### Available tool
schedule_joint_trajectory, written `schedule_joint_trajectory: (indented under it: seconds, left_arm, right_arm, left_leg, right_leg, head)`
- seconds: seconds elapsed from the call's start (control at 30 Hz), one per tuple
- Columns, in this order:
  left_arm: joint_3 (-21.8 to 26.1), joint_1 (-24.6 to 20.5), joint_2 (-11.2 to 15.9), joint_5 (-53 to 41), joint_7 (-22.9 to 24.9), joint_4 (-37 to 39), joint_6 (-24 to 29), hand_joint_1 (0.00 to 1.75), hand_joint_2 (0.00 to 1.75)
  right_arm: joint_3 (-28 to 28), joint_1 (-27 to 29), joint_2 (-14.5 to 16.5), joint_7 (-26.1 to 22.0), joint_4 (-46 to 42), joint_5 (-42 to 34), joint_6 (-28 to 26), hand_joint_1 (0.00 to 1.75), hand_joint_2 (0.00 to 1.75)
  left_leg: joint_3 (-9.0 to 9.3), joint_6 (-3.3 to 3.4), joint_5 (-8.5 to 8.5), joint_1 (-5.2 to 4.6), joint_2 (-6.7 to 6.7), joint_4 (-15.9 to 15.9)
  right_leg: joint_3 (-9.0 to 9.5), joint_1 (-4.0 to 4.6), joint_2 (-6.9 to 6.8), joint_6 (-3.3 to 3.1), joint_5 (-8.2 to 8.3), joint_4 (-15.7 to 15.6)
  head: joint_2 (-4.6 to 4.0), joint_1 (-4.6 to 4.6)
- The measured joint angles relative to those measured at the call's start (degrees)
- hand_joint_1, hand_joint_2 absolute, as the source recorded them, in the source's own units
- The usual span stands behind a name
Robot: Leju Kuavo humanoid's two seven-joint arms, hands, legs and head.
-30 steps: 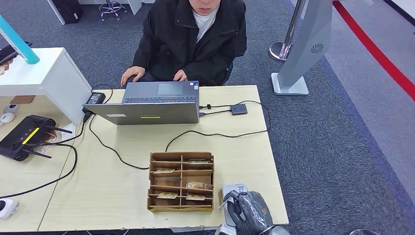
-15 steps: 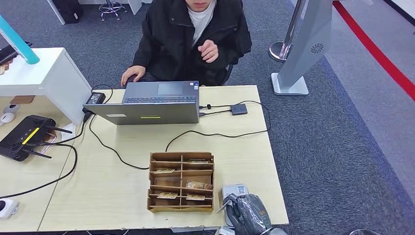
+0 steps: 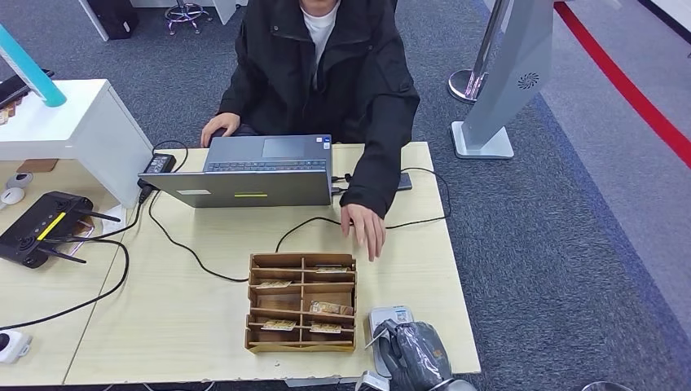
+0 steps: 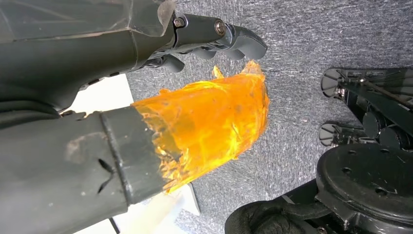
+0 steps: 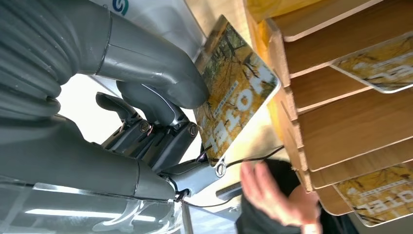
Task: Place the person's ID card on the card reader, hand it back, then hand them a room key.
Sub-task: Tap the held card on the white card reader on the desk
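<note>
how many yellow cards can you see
6. One card in the right hand; five in the box: back right, second row left, third row right, front left, front right. More may hide.

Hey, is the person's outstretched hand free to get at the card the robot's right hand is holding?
Probably yes. The person's hand is beyond the wooden organizer; the right hand pinches the card beside it, and only bare table lies between.

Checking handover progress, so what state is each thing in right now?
Right hand: grips a room key card.
Left hand: hanging, holds nothing.
Person's hand: reaching out, held above the table.
Laptop: open.
Wooden organizer: cards lying in several compartments.
</note>
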Motion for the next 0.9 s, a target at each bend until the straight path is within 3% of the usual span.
schedule_joint_trajectory:
  seconds: [0.9]
  left_arm:
    - [-0.57,1.09,0.0,2.02,1.08,-0.52,0.87,0.0,0.0]
  right_arm:
    - [-0.47,0.3,-2.26,6.38,0.21,4.37,-1.26,1.75,1.75]
  left_leg:
    - [0.06,0.03,-0.03,-0.01,0.0,0.0]
  right_leg:
    - [0.05,0.0,0.0,0.04,-0.03,-0.01]
  head:
    - [0.0,0.0]
